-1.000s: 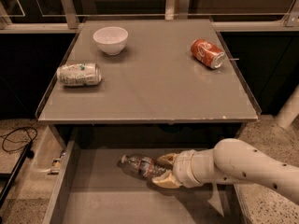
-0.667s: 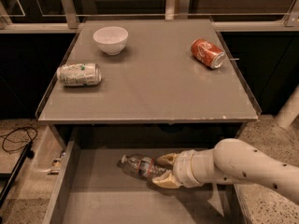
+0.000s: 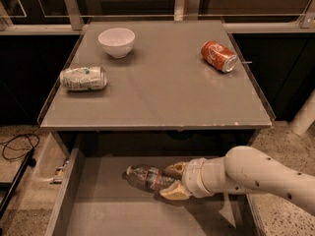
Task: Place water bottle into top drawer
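The water bottle (image 3: 146, 177), clear with a white cap and a coloured label band, lies on its side on the floor of the open top drawer (image 3: 98, 215), cap pointing left. My gripper (image 3: 170, 182) reaches into the drawer from the right. Its two tan fingers (image 3: 175, 170) sit on either side of the bottle's right end and are opening to release it. The white arm (image 3: 261, 176) runs off to the right.
On the tabletop (image 3: 167, 97) above the drawer are a white bowl (image 3: 116, 41) at the back left, a silver-green can (image 3: 82, 78) lying at the left, and a red soda can (image 3: 219, 56) lying at the back right. A cable (image 3: 15, 149) lies on the floor at left.
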{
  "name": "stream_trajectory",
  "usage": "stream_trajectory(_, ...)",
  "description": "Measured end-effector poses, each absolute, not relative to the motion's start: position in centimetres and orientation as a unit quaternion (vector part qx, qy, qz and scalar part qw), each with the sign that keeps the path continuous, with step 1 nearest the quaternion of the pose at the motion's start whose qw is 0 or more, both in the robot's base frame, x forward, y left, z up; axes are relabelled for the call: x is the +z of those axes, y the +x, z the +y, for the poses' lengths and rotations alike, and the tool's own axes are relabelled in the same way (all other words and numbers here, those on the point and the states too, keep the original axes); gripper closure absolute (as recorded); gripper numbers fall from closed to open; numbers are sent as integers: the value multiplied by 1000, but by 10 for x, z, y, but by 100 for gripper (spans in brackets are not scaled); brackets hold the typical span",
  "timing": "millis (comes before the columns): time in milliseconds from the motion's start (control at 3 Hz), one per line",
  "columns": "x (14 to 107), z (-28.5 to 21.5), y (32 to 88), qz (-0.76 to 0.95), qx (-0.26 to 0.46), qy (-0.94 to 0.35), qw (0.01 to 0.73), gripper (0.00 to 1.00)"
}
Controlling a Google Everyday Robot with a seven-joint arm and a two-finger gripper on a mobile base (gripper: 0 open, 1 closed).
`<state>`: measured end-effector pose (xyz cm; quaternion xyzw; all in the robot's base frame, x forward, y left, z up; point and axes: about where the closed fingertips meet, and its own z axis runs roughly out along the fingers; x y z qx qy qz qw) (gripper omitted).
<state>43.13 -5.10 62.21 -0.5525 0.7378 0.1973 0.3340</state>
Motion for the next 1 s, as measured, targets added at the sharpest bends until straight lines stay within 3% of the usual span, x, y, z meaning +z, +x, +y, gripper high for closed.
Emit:
stream_trajectory(333, 622, -51, 431, 738, 197, -553, 334, 12)
stream_trajectory(667, 622, -51, 431, 738, 197, -553, 334, 0)
stream_trajectory(1000, 622, -51, 431, 738, 197, -553, 334, 0)
